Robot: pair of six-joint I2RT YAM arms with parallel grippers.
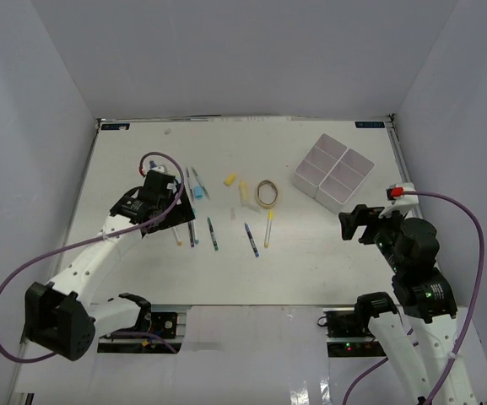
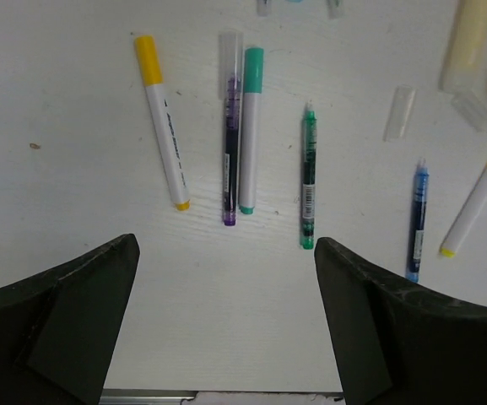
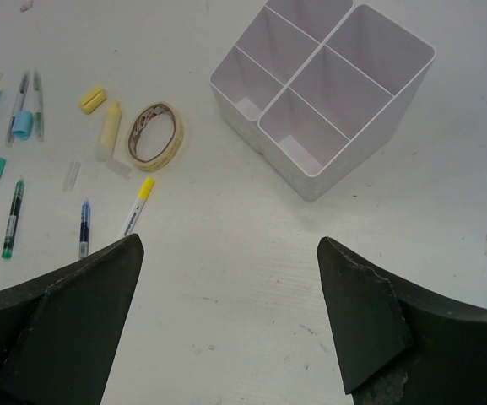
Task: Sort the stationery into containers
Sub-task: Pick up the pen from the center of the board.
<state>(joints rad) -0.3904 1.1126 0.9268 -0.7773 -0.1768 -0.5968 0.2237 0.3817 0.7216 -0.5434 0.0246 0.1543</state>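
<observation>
Pretty obviously a robotics lab rig: plain white tabletop (image 1: 311, 270) boxed in by blank pale grey wall panels (image 1: 243, 51), a white-and-black robot arm (image 1: 91, 261) bolted at the near edge, its twin (image 1: 416, 278) beside it, and purple cables (image 1: 482, 253) looping around.

- The white-and-black jointed left arm (image 1: 100, 249) reaches forward from its base at the near left corner, with its forearm angled inward to the right.
- The black two-finger left claw (image 2: 226, 253) points forward and down. Its jaws are spread wide with nothing between them.
- The white-and-black jointed right arm (image 1: 416, 278) rises from its near right base and bends toward the middle.
- The black two-finger right claw (image 3: 226, 253) tilts downward. Its jaws are also spread wide and hold nothing.
</observation>
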